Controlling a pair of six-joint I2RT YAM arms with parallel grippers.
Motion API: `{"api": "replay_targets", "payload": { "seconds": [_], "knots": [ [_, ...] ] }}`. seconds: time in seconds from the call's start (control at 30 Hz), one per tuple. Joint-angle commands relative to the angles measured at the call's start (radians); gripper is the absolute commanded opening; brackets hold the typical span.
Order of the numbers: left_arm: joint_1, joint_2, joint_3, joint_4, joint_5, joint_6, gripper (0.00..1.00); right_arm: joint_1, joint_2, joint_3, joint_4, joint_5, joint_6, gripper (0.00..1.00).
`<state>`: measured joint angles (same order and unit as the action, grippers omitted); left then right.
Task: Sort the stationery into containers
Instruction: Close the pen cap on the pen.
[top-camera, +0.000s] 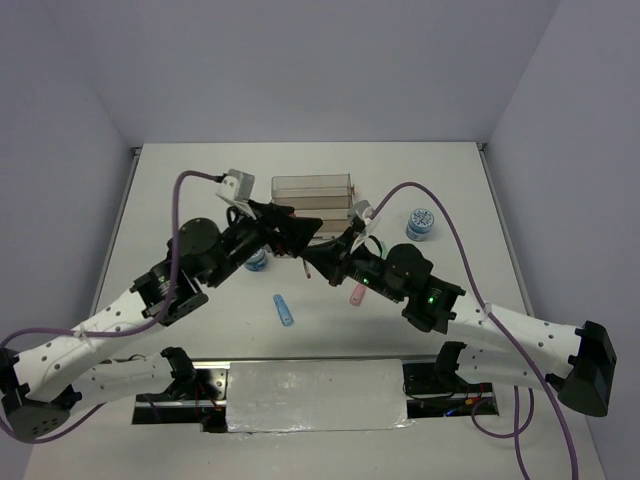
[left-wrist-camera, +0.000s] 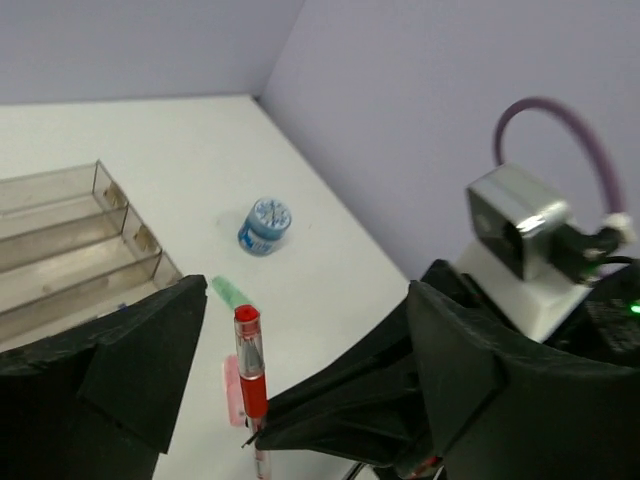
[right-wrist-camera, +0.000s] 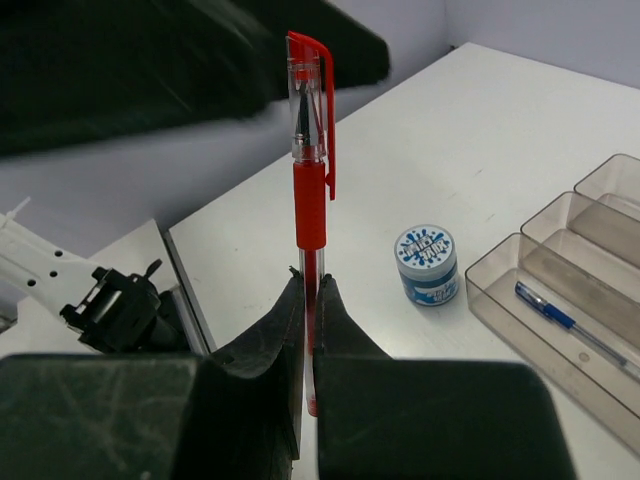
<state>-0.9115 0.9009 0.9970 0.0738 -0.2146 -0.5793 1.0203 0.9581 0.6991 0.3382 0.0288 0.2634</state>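
Observation:
My right gripper (right-wrist-camera: 308, 285) is shut on the lower barrel of a red pen (right-wrist-camera: 310, 190) and holds it upright above the table. My left gripper (left-wrist-camera: 305, 335) is open, its jaws spread wide on either side of that pen (left-wrist-camera: 248, 365) without touching it. In the top view the two grippers, left (top-camera: 295, 232) and right (top-camera: 314, 262), meet just in front of the clear stepped rack (top-camera: 313, 192). A blue pen (right-wrist-camera: 570, 320) lies in the rack's lowest tray (right-wrist-camera: 500, 290).
One blue-white roll (top-camera: 421, 223) stands right of the rack, another (top-camera: 256, 260) sits left under my left arm. A blue stick (top-camera: 284, 310) and a pink stick (top-camera: 356, 293) lie on the table near the front. A green stick (left-wrist-camera: 232, 292) lies beside the pink one (left-wrist-camera: 232, 390).

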Motion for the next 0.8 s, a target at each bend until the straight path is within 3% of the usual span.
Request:
{"api": "replay_targets", "payload": {
  "seconds": [0.0,0.63,0.77],
  "knots": [
    [-0.003,0.047,0.049,-0.051,-0.012,0.039,0.91,-0.002,0.004,0.031,-0.014,0.026,0.019,0.00],
    [0.002,0.063,0.006,-0.023,-0.042,0.035,0.57,-0.002,0.008,0.042,-0.042,0.031,0.022,0.00],
    [0.006,0.066,0.006,-0.031,-0.040,0.032,0.45,-0.002,0.007,0.042,-0.041,0.025,0.025,0.00]
  ]
}}
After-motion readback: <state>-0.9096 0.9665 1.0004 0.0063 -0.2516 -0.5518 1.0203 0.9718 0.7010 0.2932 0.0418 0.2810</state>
